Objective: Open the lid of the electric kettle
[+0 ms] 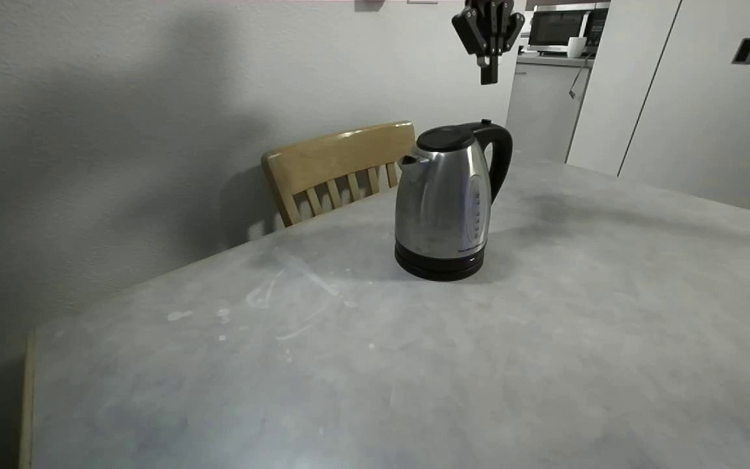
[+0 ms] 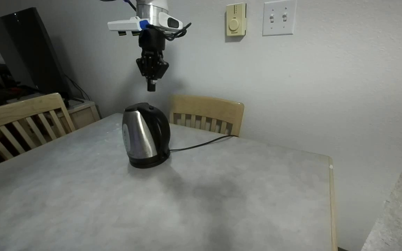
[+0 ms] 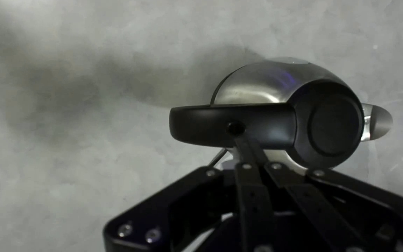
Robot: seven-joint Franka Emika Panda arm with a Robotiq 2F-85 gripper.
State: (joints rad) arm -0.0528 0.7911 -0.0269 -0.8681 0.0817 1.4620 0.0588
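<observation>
- Pincer: fingers pressed together, hanging above the handle, not touching.
- Main risk: missing the button, presumably the release. Cause: in the wrist view the tips show just beside it; narrow tips could skid off the rounded handle.
- Too hard a push could tip the electric kettle. Cause: load would land behind the body, nothing bracing it.
- Lid: round, black, lying flat, not yet lifted.
- Kettle: brushed steel, upright, set in from the wall-side edge of the table, well apart from the trimmed corners.
</observation>
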